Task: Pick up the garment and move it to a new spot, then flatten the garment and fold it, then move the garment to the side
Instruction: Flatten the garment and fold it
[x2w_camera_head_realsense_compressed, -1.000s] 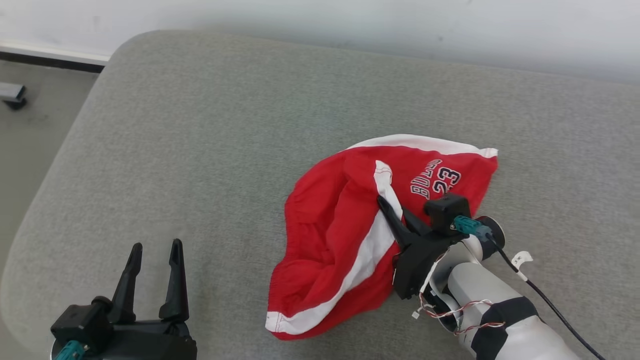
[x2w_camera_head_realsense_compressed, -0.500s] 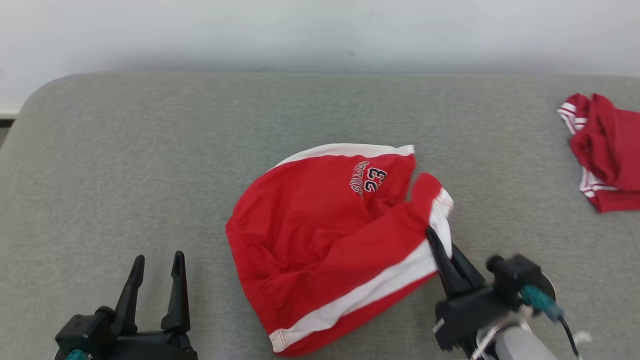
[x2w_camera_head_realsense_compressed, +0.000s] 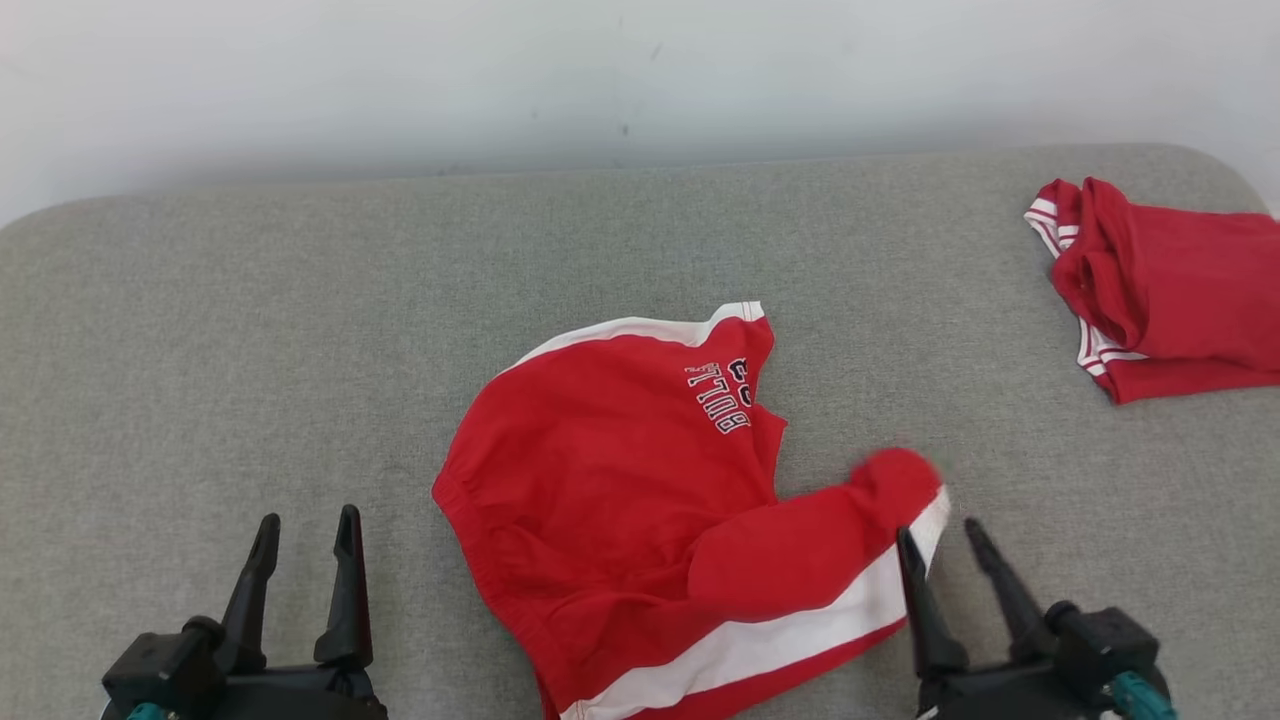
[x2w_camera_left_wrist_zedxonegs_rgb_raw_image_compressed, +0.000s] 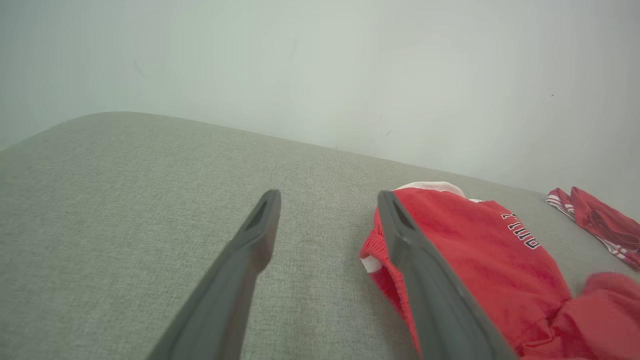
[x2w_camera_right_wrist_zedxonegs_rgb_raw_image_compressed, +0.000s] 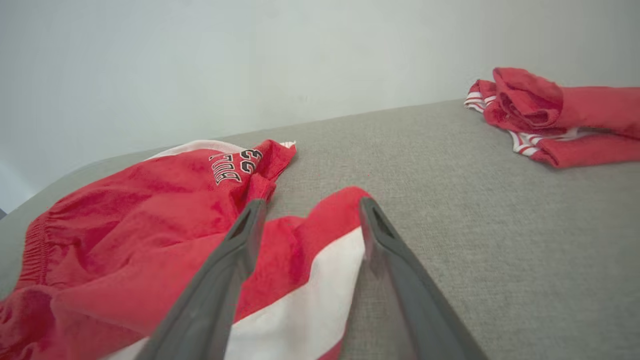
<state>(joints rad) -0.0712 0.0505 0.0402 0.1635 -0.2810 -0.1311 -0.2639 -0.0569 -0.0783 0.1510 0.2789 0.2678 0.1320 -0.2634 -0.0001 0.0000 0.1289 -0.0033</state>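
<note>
Garment (x2w_camera_head_realsense_compressed: 620, 480): the red shorts with a white side stripe lay crumpled at the centre of the frame on the grey table (x2w_camera_head_realsense_compressed: 250, 300). The waistband was at the lower left and the lettered leg pointed up the frame.
Folded part: one leg was flopped over toward the lower right, covering part of the stripe.
Right hand (x2w_camera_head_realsense_compressed: 938, 535): at the lower right, its fingers were spread wide with nothing pinched. The striped hem lay just beside its left finger.
Left hand (x2w_camera_head_realsense_compressed: 308, 520): at the lower left, it was wide open and empty, near the waistband but apart from it. I judged it parked there so it would not drag the cloth.
Why so placed: the shorts sat mid-table with room on every side, so I judged the carry finished and the flattening due next.
Second garment (x2w_camera_head_realsense_compressed: 1170, 290): a bundled red piece with white trim lay at the upper right edge, well apart.
Wall (x2w_camera_head_realsense_compressed: 600, 80): it was pale, running along the top behind the table.
In the way: there was nothing between either hand and the cloth. I judged the flopped leg the only snag, since it had to be pulled open first.
</note>
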